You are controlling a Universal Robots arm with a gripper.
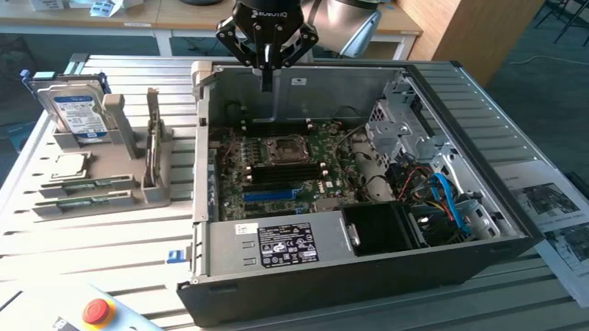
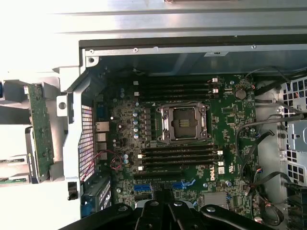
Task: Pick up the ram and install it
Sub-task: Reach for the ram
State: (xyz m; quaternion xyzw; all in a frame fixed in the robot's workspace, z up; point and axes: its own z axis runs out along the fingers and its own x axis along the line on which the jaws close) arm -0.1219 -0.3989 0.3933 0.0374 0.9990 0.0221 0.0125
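- The pincer [image 1: 267, 84] is seen high over the far edge of the open computer case [image 1: 368, 283]. It is shut tight, and nothing is held in it.
- The ram [image 1: 87, 185] is laid flat in the grey holder [image 1: 152, 189] on the bench [image 1: 110, 241]. It is at the exterior view's left, well apart from the pincer.
- A second green stick [image 1: 81, 204], much like it, is laid just nearer in the same holder.
- A hard drive [image 1: 78, 114] is stood up at the far end of the holder. A taller green card [image 2: 41, 129] is stood on its edge close by.
- Inside the case, long black slots [image 2: 180, 160] are seen on the green board [image 2: 230, 120]. They are set on two sides of the square chip socket [image 2: 183, 122], and none of them seems to be filled.
- The pick-up is judged to be the step in hand, and it is hardly begun. The ram is not yet touched, and no stick is seen in a slot.
- For a pick, it is judged that the pincer must be carried over to the holder and opened. It must then be lined up with the long thin stick.
- Care is called for, so that the thin edges are gripped evenly and the second stick is not knocked.
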